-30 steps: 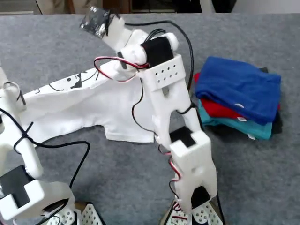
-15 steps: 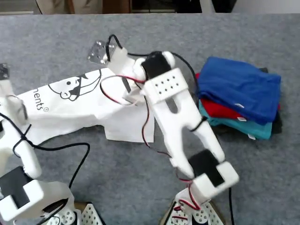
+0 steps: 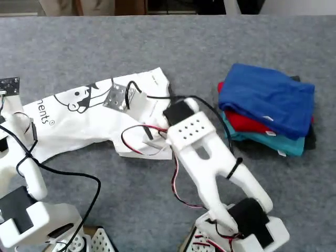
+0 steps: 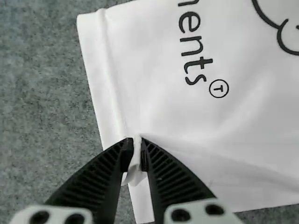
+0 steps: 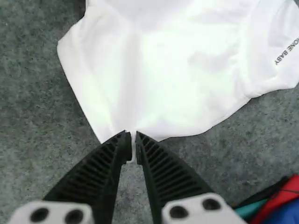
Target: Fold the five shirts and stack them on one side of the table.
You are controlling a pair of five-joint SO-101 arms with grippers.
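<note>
Near side: left arm near-left, right arm near-centre, both leaning over the white shirt point(image 3: 79, 121), which lies spread and rumpled on the left half of the grey surface point(image 3: 210, 47), print up. Left end effector point(image 4: 134, 148) is narrow, tips nipped on a fold of the shirt's edge at its left end, cloth visible between the tips. Right end effector point(image 5: 131, 140) is also nearly closed, with a sliver of white hem caught between the tips, so it looks to be holding the shirt's edge too. Mid-right: stack point(image 3: 265, 107) of folded shirts, well apart from the white one, blue shirt point(image 3: 265, 97) on top, red shirt point(image 3: 244, 123) under it, teal shirt point(image 3: 262, 139) below that, dark shirt point(image 3: 310, 137) at the bottom. Step in hand, judged: folding the fifth and last shirt, four already stacked. Next move likely calls for both arms to lay their held edges down and let go, keeping the cloth taut so it doesn't bunch. Hard to see: in the high view the right arm's wrist covers its grip point, the left arm covers the shirt's left end, sleeves can't be made out, and the dark shirt barely peeks out
</note>
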